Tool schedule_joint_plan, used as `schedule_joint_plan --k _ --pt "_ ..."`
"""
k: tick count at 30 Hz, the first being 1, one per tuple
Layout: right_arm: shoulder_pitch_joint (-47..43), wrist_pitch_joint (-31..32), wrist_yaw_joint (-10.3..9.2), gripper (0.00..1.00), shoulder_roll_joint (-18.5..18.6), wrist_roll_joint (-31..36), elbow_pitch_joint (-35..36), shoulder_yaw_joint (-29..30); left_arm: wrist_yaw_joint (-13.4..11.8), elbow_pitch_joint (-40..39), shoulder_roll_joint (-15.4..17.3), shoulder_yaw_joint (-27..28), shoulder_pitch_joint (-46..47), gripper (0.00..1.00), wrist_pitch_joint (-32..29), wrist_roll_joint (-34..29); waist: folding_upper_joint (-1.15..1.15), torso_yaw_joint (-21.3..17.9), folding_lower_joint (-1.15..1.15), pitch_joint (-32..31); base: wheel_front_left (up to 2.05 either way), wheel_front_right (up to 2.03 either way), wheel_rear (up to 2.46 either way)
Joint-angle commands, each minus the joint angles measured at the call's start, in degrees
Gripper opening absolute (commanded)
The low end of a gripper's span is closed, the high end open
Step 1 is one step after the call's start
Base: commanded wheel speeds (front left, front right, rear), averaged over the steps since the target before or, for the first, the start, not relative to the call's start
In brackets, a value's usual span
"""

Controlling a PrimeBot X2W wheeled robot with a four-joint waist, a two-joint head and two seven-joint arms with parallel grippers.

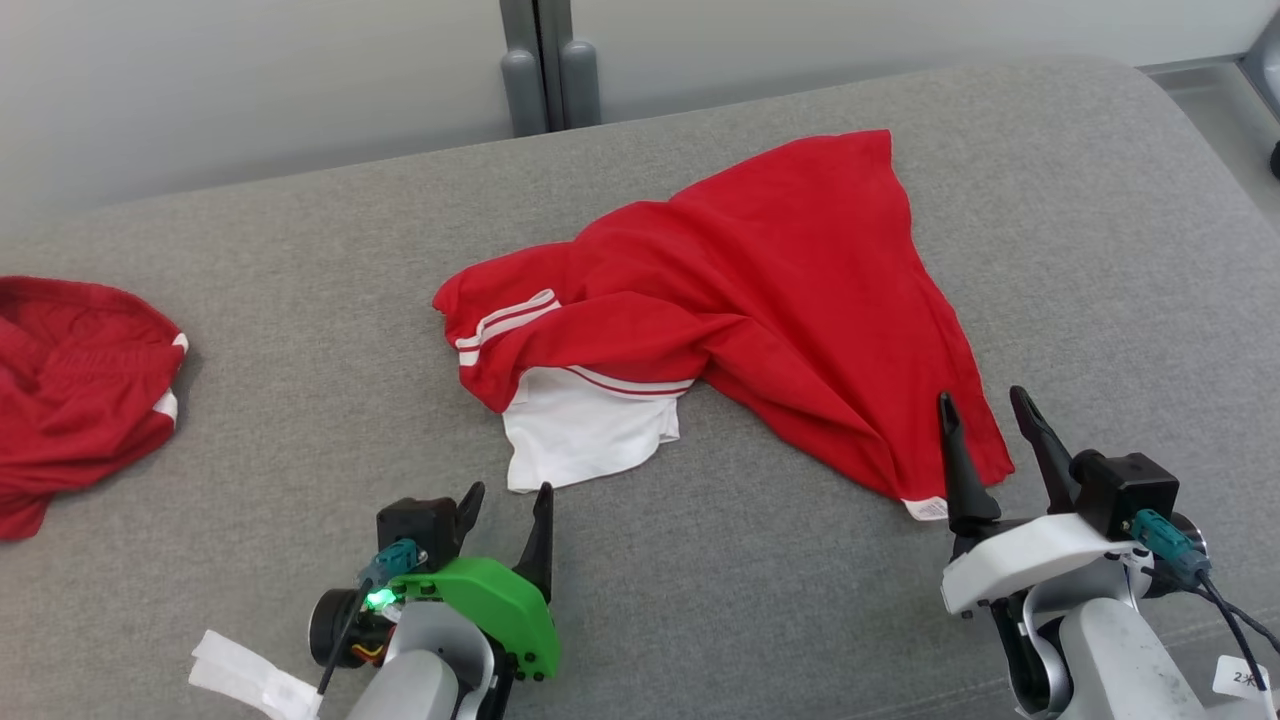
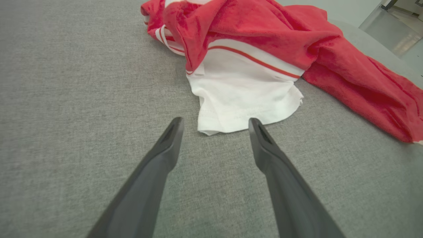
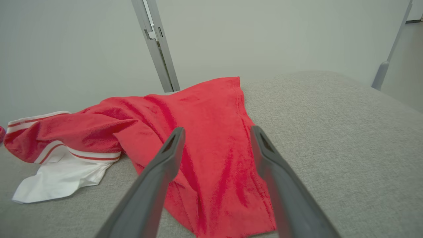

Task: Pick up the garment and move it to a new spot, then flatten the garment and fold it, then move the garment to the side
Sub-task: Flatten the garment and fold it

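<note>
Left tool (image 1: 510,492) is gaping wide and gripping nothing, pointing at the white panel (image 2: 241,99) of the crumpled red cloth garment with white stripes (image 1: 780,290), which is lying midway across the grey fabric-covered table (image 1: 300,420). Right tool (image 1: 980,398) is likewise gaping empty, hanging by the garment's near right corner. Another bunched red garment (image 1: 70,400) is lying at the table's far left edge.

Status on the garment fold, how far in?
Done: nothing that shows; the red-and-white garment lies crumpled and unfolded on the grey surface. In hand: nothing; left pincer and right pincer are open, empty, at its near edge. Remaining: flatten, fold, move aside; whether it was already relocated can't be told.
</note>
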State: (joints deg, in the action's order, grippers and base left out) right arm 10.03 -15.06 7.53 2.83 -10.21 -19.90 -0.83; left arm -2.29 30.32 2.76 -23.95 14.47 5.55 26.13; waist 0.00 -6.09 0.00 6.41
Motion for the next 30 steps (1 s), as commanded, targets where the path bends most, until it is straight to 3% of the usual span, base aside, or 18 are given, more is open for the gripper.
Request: schedule_joint_plan --k 1,8,9,10,11,12,23,30 --pt "-0.03 -0.15 -0.08 1.0 0.1 0.28 0.09 0.29 -0.21 1.12 0.25 0.0 1.61 1.0 -0.32 0.97 0.0 -2.29 0.0 1.92 0.0 0.0 0.0" --pt "-0.77 -0.03 -0.08 1.0 0.14 0.33 -0.85 2.43 -1.35 6.64 0.25 0.27 5.22 1.0 0.15 2.66 0.0 -4.14 0.0 3.83 0.0 0.0 0.0" --pt "-1.01 0.48 -0.08 1.0 0.12 0.53 -1.56 3.42 -1.31 7.34 0.25 0.14 5.63 0.89 0.36 3.02 0.0 -4.2 0.0 3.98 0.0 0.0 0.0" --pt "-1.07 0.7 -0.08 1.0 0.11 0.81 -2.0 4.11 -1.19 7.81 0.25 0.05 5.89 0.53 0.62 3.45 0.0 -4.22 0.0 4.1 0.0 0.0 0.0" --pt "-1.08 1.16 -0.08 1.0 0.1 1.14 -2.71 5.06 -0.86 8.26 0.25 -0.14 6.16 0.33 1.03 3.86 0.0 -4.2 0.0 4.25 0.0 0.0 0.0" --pt "-0.9 1.74 -0.08 1.0 0.06 1.52 -3.82 6.16 -0.52 8.7 0.25 -0.65 6.55 0.0 1.99 4.6 0.0 -4.0 0.0 4.41 0.0 0.0 0.0" --pt "1.3 4.99 -0.08 1.0 0.1 2.34 -8.06 9.52 -0.64 7.49 0.36 -2.79 6.07 0.0 6.3 6.82 0.0 -0.98 0.0 3.95 0.0 0.0 0.0" --pt "4.08 10.99 -0.08 1.0 0.11 2.79 -13.54 9.5 -1.21 4.15 0.85 -2.92 3.58 0.0 7.3 6.95 0.0 1.1 0.0 3.8 0.0 0.0 0.0"
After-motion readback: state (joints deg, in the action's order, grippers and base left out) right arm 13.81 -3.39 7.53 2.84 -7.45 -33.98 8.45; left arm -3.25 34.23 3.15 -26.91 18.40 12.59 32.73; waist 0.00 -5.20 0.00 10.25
